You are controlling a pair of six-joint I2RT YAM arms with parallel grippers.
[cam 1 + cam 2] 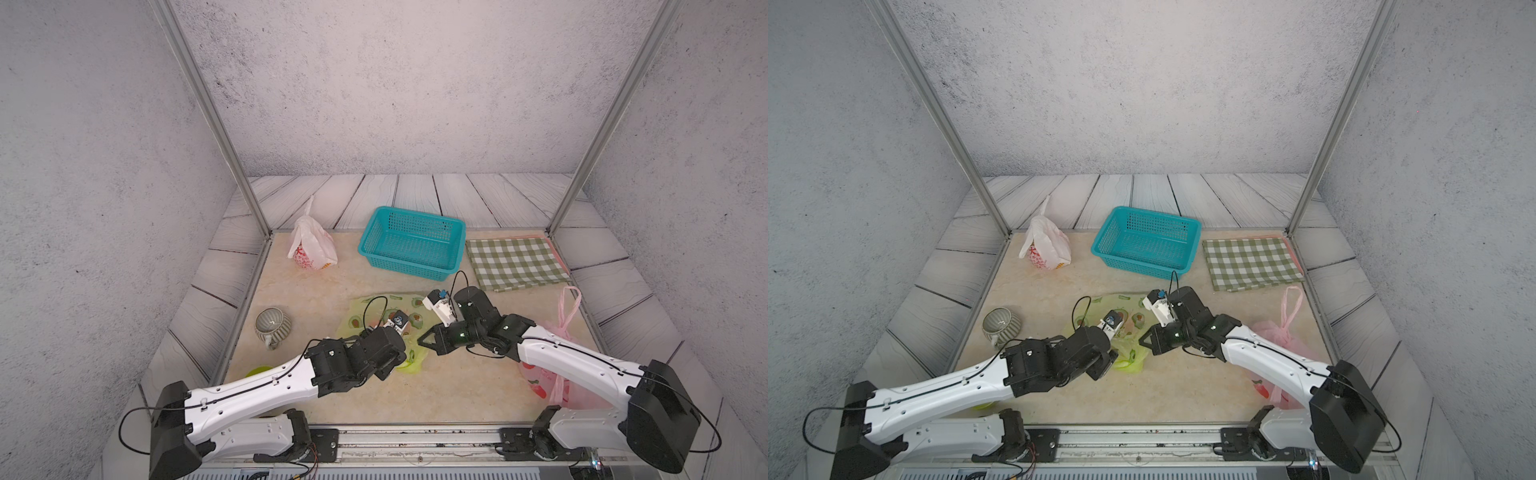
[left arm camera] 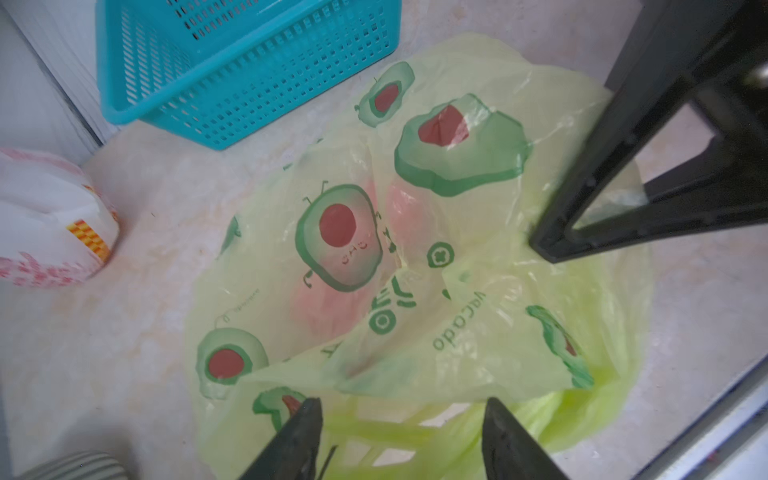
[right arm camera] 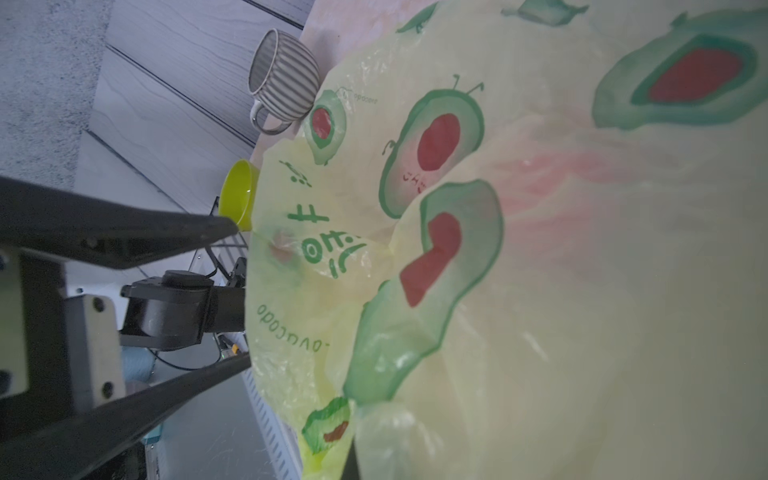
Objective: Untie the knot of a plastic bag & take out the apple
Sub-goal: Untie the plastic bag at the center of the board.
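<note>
The plastic bag [image 1: 368, 309] is yellow-green with avocado prints and lies crumpled mid-table in both top views [image 1: 1131, 359]. The apple [image 2: 322, 311] shows as a pink-red blur through the film. My left gripper [image 2: 401, 411] hovers open just over the bag's bright green handle loops [image 2: 374, 430], touching nothing that I can see. My right gripper [image 1: 420, 340] comes in from the right, its fingers [image 2: 582, 199] closed to a point and pinching a fold of the bag. The right wrist view is almost filled by the bag [image 3: 457, 270]. I cannot make out the knot.
A teal basket [image 1: 411, 245] stands behind the bag, with a white red-printed bag [image 1: 311, 245] to its left and a green checked cloth [image 1: 515, 262] to its right. A striped mug [image 1: 272, 326] and a yellow-green bowl [image 1: 259, 371] sit at left. A pink bag [image 1: 557, 374] lies under the right arm.
</note>
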